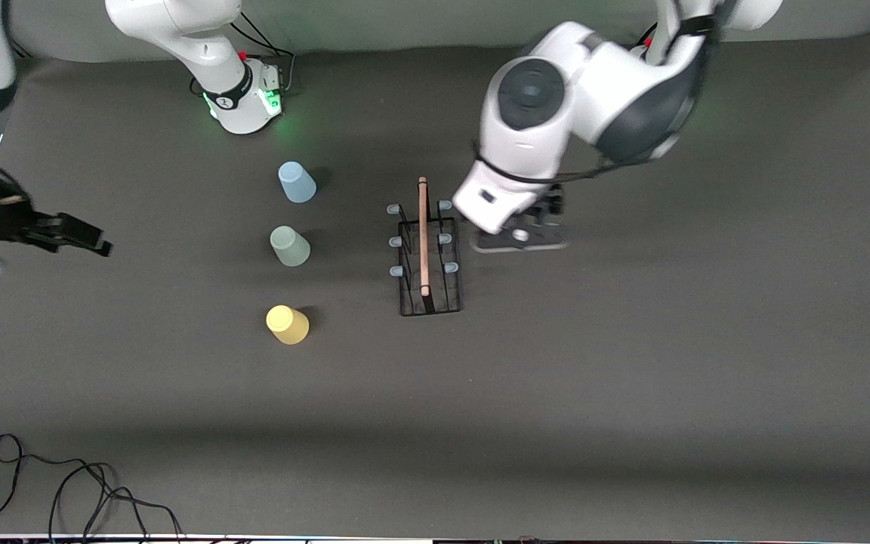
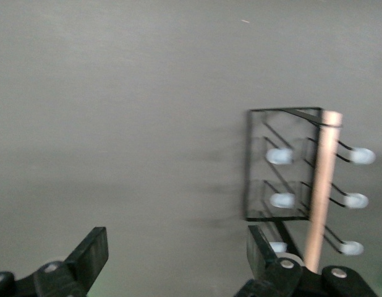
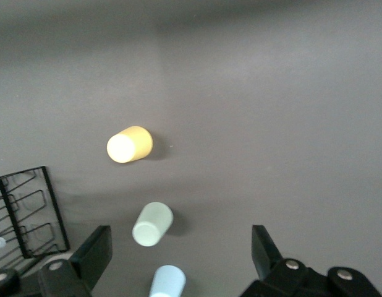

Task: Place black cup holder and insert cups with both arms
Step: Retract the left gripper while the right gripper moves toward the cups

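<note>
The black cup holder (image 1: 429,261) stands on the table's middle, its wooden rod handle (image 1: 424,236) on top and blue-capped pegs on both sides; it also shows in the left wrist view (image 2: 279,167) and the right wrist view (image 3: 30,210). My left gripper (image 1: 533,223) (image 2: 175,241) hangs open and empty just beside the holder, toward the left arm's end. Three cups stand in a row toward the right arm's end: light blue (image 1: 297,182) (image 3: 167,281), pale green (image 1: 289,245) (image 3: 152,224), yellow (image 1: 287,324) (image 3: 129,144). My right gripper (image 1: 95,240) (image 3: 180,238) is open and empty, apart from the cups.
The right arm's green-lit base (image 1: 242,98) stands farther from the camera than the blue cup. Black cables (image 1: 65,483) lie at the table's near edge toward the right arm's end. The dark grey mat (image 1: 631,378) covers the table.
</note>
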`<state>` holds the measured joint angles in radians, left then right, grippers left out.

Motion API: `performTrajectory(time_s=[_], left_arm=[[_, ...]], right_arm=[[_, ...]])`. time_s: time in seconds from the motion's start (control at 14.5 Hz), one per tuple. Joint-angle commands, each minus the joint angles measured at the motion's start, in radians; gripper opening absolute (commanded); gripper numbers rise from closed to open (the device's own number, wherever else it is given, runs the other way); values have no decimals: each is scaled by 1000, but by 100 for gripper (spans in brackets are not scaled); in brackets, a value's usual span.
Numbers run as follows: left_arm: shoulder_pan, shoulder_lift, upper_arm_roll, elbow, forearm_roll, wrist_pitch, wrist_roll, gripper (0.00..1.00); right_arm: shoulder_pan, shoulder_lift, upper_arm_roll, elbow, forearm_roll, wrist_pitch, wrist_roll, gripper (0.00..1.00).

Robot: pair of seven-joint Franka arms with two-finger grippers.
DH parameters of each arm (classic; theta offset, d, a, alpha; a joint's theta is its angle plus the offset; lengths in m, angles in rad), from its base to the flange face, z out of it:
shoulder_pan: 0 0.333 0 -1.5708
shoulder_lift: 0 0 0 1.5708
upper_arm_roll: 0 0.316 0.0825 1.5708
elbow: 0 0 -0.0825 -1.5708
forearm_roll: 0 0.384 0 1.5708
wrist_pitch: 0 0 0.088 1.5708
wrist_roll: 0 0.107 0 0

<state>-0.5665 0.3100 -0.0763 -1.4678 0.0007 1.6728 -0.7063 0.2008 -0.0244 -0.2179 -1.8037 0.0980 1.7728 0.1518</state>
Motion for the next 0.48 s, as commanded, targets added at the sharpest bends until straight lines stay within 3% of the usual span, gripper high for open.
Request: performTrajectory(time_s=[0.0,0.42], left_arm=[[100,-136,-5,-167,54,10,109,99],[377,-261,-3,-264,56,16,423,98]], right_arm=[[86,-35,-5,-97,8,78,119,100],[199,-35,-3,-339,9,318,291,100]])
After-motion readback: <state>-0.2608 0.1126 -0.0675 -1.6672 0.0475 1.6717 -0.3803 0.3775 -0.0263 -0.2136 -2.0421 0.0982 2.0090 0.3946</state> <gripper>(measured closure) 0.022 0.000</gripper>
